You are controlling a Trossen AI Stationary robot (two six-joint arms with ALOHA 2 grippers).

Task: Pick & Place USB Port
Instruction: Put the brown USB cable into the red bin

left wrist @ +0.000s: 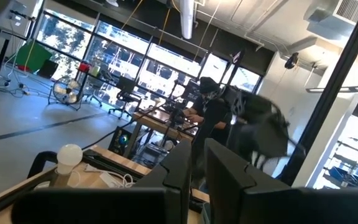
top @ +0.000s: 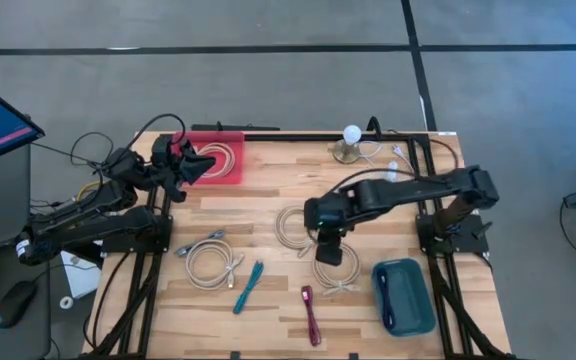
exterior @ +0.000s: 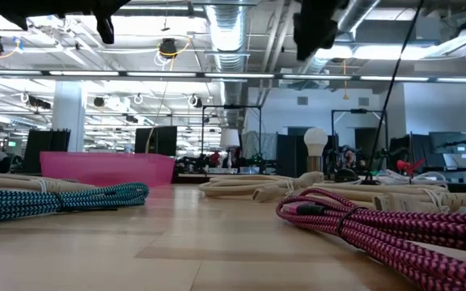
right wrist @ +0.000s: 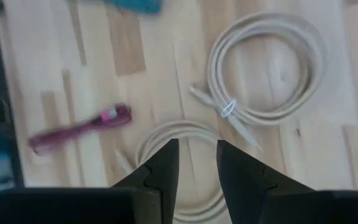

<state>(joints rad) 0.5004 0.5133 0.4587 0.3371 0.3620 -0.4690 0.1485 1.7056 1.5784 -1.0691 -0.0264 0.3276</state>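
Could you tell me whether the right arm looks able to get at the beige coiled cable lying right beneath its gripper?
Probably yes: the right gripper hangs directly over the beige coiled cable, fingers slightly apart, with nothing between them.

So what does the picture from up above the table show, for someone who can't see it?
Seen from above, the right gripper hangs open over a coiled beige cable on a wooden table, while the left gripper sits at a pink tray holding another coil. More beige coils, a teal cable, a magenta cable and a teal bin lie around.
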